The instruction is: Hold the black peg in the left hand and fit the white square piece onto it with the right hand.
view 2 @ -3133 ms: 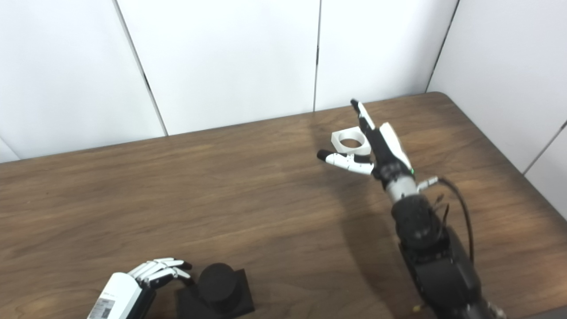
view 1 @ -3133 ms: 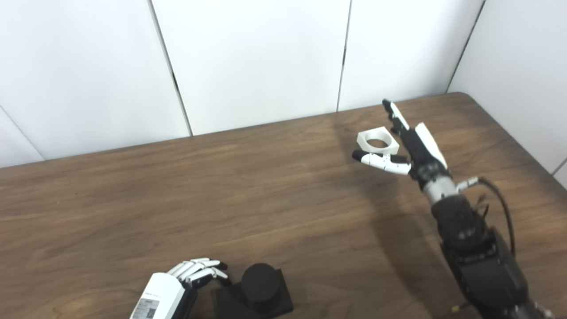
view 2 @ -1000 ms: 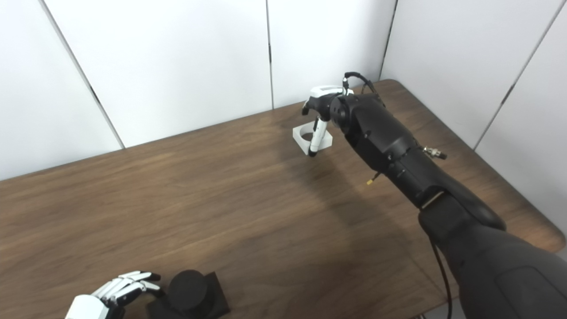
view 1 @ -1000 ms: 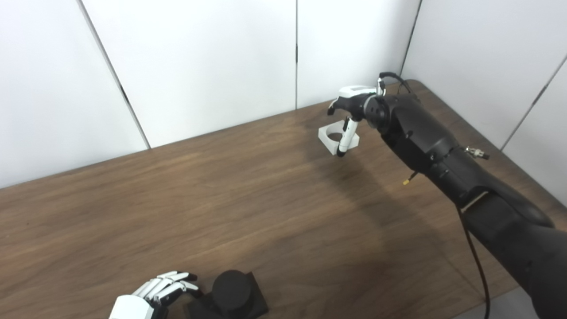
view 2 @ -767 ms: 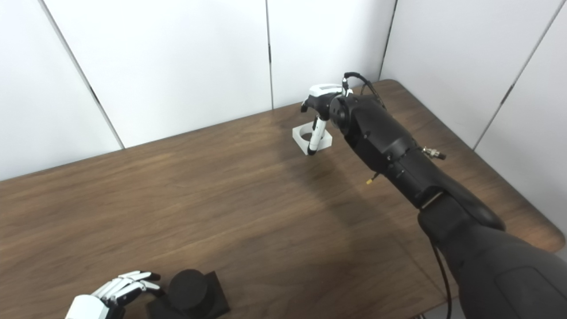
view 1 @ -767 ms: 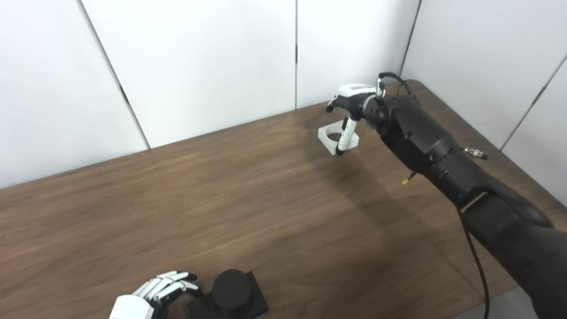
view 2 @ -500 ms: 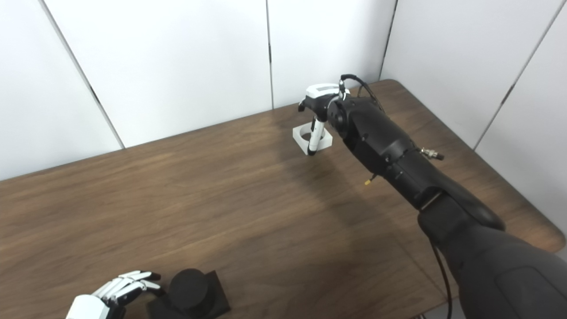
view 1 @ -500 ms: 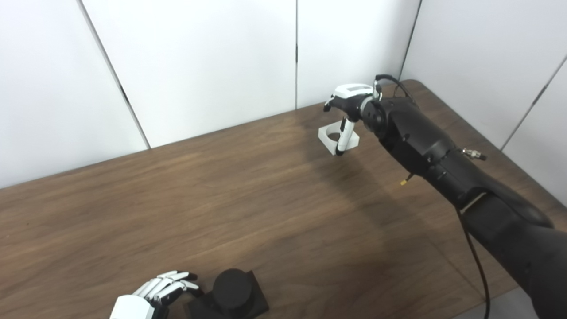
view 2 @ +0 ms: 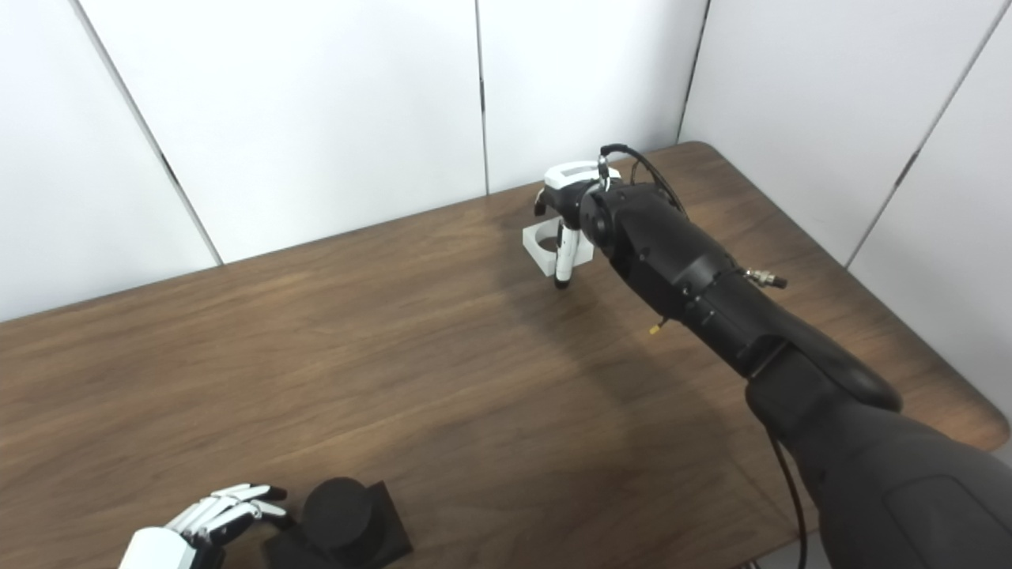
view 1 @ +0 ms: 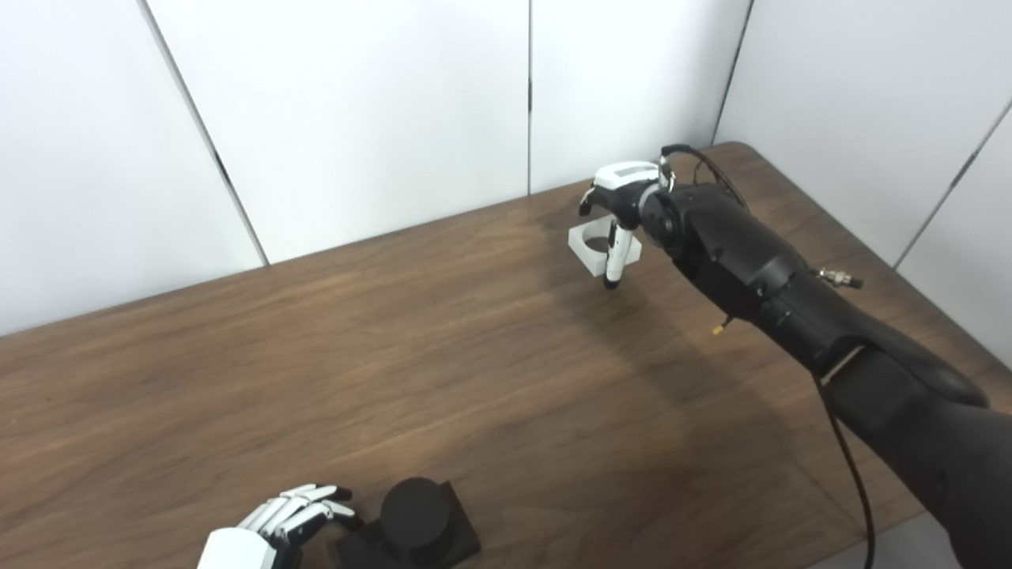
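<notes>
Now, the right robot hand point(view 1: 618, 207) hovered over the white square piece point(view 1: 594, 248) at the tabletop's point(view 1: 474, 356) far edge, fingers apart around it, needing a firm two-sided pinch, while the left robot hand point(view 1: 273, 525) lay open beside the black peg point(view 1: 411, 518).

I see the table point(view 1: 474, 379) backed by wall panels point(view 1: 356, 118) behind and to the right. The square piece point(view 1: 591, 244) lies on it at the far right, near the back edge. My right hand point(view 1: 621, 205) sits over that piece, one finger point(view 1: 614, 257) reaching down at its near side. The peg point(view 1: 409, 525) stands on the table at the near edge, left of centre. My left hand point(view 1: 273, 529) is just left of the peg.
</notes>
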### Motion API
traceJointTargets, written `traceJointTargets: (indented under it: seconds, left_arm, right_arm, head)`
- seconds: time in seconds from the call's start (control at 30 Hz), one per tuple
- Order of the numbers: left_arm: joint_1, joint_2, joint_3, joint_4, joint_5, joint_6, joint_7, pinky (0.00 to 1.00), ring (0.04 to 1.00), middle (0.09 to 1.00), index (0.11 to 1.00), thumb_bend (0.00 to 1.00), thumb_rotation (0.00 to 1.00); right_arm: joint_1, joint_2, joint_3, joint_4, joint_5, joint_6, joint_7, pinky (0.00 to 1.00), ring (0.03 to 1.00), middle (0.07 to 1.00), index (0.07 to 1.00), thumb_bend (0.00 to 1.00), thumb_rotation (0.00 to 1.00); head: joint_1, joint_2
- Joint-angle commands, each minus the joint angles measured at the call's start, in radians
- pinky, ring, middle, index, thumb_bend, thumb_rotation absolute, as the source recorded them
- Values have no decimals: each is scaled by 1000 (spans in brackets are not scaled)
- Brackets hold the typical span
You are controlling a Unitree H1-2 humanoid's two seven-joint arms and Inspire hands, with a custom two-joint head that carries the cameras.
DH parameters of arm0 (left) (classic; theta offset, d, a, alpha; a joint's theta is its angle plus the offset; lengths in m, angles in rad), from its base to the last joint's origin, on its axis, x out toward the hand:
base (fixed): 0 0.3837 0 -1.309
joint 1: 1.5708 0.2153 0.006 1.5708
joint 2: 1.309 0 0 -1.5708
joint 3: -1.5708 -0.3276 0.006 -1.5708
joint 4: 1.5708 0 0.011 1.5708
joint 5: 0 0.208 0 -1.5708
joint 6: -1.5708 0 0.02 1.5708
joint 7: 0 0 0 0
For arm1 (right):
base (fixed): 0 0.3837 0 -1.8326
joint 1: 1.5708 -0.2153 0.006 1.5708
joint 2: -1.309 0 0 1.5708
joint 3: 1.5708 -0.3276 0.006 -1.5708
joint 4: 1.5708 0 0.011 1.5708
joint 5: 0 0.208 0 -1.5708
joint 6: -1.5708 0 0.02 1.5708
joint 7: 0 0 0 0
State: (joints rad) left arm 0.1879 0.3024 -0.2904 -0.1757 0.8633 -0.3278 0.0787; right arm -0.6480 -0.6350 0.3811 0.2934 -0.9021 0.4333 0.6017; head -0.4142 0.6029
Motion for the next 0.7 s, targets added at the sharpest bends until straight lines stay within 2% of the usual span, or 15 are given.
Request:
traceJointTargets:
  seconds: [0.0, 0.33, 0.67]
  left_arm:
    - [27, 9, -6, 25, 14, 37, -30, 670, 762, 731, 486, 516, 39]
    - [31, 10, -5, 15, 15, 43, -35, 660, 762, 732, 487, 515, 40]
    - [35, 9, -2, 0, 12, 52, -41, 657, 766, 735, 487, 516, 40]
  right_arm:
    - [-50, -23, -11, -8, -16, -3, -37, 1000, 1000, 993, 854, 896, 161]
    - [-40, -25, -15, -6, -8, -6, -50, 1000, 1000, 979, 842, 854, 159]
    - [-35, -39, -9, -19, -17, -8, -40, 1000, 1000, 950, 777, 819, 192]
  head:
    - [0, 0]
    - [7, 9]
    - [10, 15]
